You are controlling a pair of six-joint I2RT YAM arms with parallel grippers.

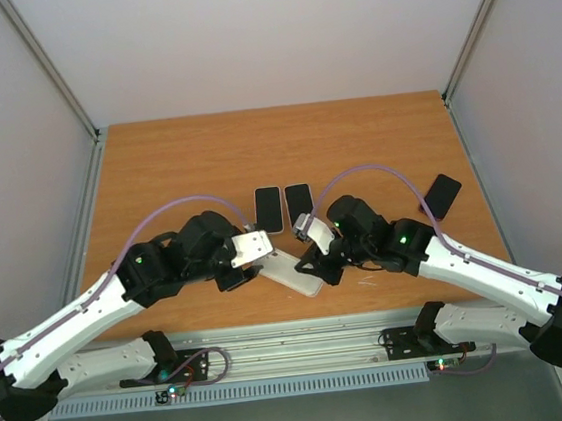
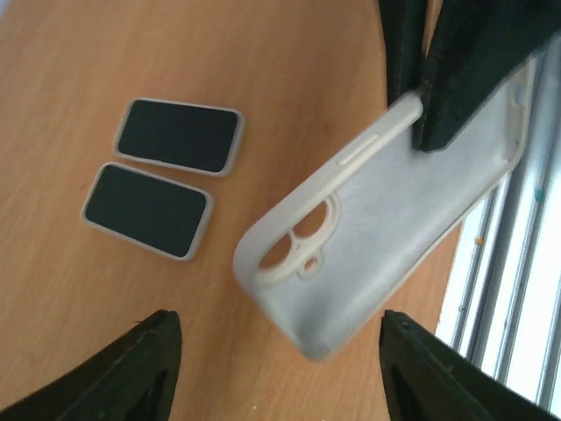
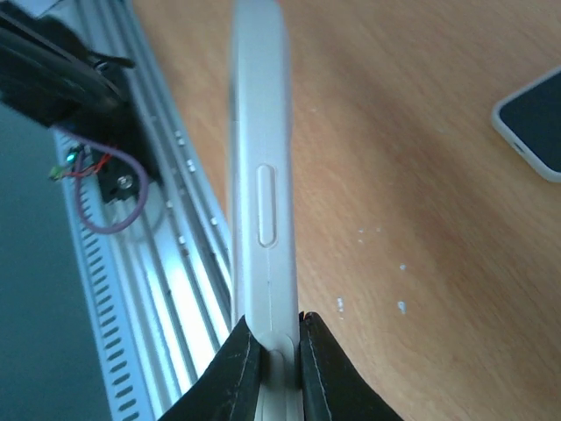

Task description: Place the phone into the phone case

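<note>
**Case gripped, no phone in it yet.**

Your right pincer (image 3: 273,364) is clamped on the rim of the pale grey soft rubber phone case (image 3: 261,175). It holds the case tilted on edge near the front of the orange-brown wooden desk (image 1: 176,171), and the cavity is bare. Your left pincer (image 2: 279,317) hangs spread wide just beside the case's camera-hole end, gripping nothing. Farther out, two pale-rimmed dark-screened phones (image 1: 269,209) lie flat side by side on the desk. A black slab phone (image 1: 444,195) sits well apart to the right. By my reading only the case is secured. You have yet to pick up a phone, line it up and press it in.
</note>
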